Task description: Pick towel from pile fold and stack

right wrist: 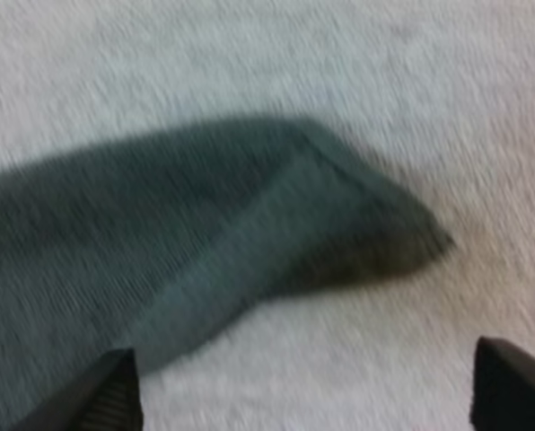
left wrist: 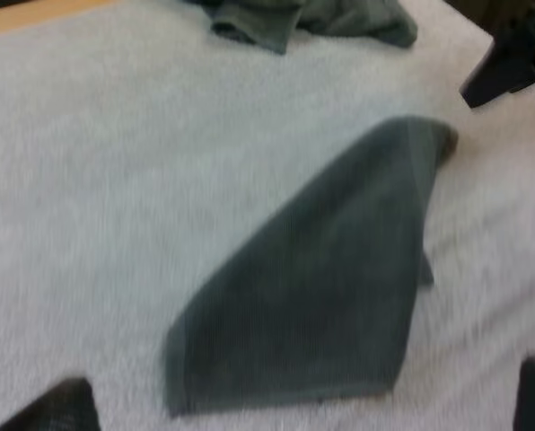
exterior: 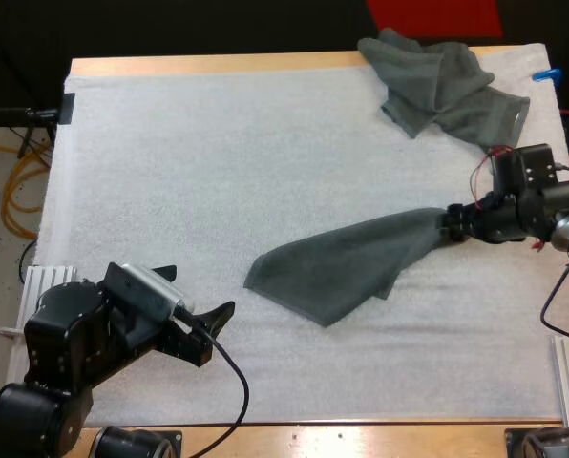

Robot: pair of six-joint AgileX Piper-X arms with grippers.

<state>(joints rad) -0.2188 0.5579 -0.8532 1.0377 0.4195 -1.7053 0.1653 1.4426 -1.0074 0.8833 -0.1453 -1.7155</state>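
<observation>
Both spread wide, the left hand (exterior: 200, 289) and right hand (exterior: 451, 221) are hovering over the white mat (exterior: 218, 162) on the wooden worktop (exterior: 218, 65), a towel (exterior: 342, 262) lying between them.

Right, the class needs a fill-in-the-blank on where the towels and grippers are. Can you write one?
The crumpled towel lies at the mat's ___ right corner.
The left gripper, open, is at the mat's near ___ corner.
The right gripper, at the spread towel's corner, is ___.
Missing words: far; left; open.
</observation>
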